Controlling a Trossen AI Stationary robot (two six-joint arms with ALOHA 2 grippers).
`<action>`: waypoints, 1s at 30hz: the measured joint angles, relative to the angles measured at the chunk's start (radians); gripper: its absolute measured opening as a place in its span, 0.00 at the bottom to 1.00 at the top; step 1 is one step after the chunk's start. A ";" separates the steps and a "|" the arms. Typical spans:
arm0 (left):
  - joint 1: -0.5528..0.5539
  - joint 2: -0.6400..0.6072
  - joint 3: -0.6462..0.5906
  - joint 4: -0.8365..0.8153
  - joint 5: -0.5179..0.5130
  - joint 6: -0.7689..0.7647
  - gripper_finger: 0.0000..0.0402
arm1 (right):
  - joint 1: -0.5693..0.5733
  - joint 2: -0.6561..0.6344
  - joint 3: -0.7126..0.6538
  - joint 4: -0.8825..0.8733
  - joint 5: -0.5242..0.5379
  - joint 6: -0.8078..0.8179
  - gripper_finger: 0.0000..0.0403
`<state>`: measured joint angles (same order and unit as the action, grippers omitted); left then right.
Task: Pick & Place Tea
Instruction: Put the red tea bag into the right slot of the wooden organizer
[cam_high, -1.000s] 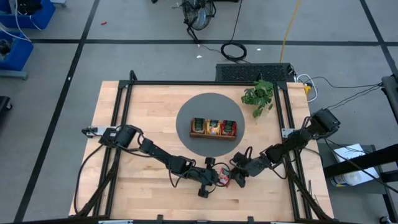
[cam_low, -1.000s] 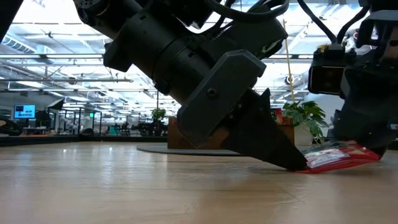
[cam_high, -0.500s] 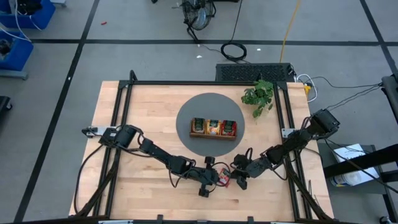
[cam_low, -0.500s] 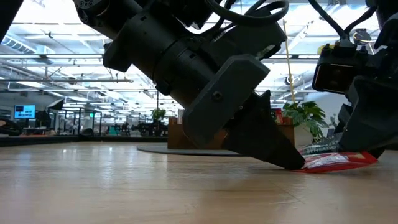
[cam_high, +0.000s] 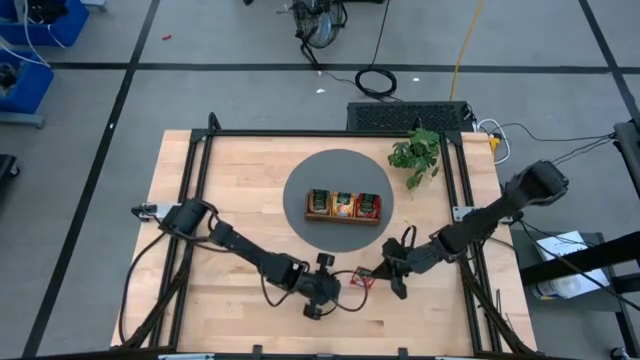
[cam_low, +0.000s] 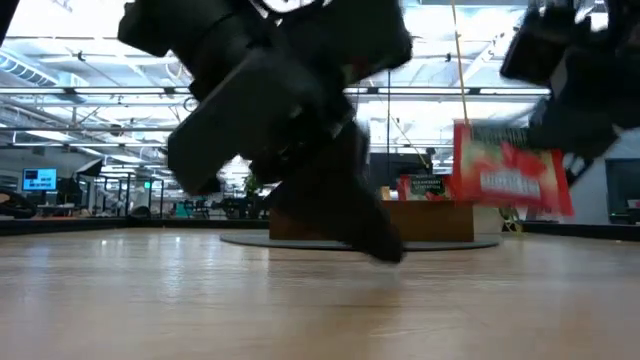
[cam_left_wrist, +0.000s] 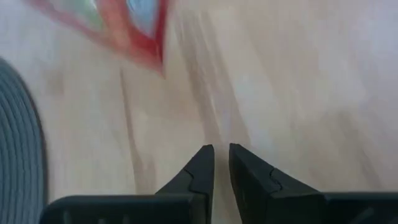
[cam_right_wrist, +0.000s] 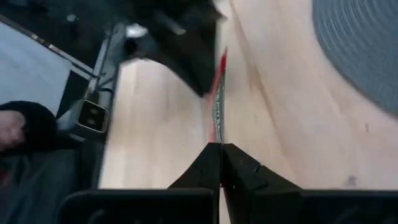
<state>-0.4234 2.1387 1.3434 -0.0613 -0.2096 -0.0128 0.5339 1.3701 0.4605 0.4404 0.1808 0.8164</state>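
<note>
**No legible text**

We cannot read any word, brand or number here. The red tea sachet (cam_low: 510, 168) carries a dark top band and a pale strip of print, but we find both too blurred to make out. The packets standing in the wooden tray (cam_low: 425, 186) show label-like print as well, too small for us to read.

Wooden table (cam_high: 240, 180) with black frame rails. Round grey mat (cam_high: 335, 165) at centre holds a brown three-slot tray (cam_high: 343, 215). Potted plant (cam_high: 416, 155) just beside the mat, at the far right corner. Black cable coil (cam_high: 376, 81) on the floor beyond the table.
</note>
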 joint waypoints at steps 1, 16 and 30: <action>-0.004 0.000 0.000 -0.028 -0.005 -0.004 0.14 | 0.000 -0.026 0.020 -0.049 0.002 -0.017 0.00; -0.052 -0.027 0.002 -0.226 -0.159 -0.101 0.03 | -0.070 -0.063 0.600 -1.032 0.123 -0.405 0.00; -0.131 -0.048 0.001 -0.186 -0.147 -0.084 0.11 | -0.306 -0.062 0.633 -1.148 0.162 -0.712 0.00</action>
<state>-0.5545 2.0905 1.3446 -0.2472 -0.3566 -0.0973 0.2281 1.3081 1.0935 -0.7076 0.3427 0.1041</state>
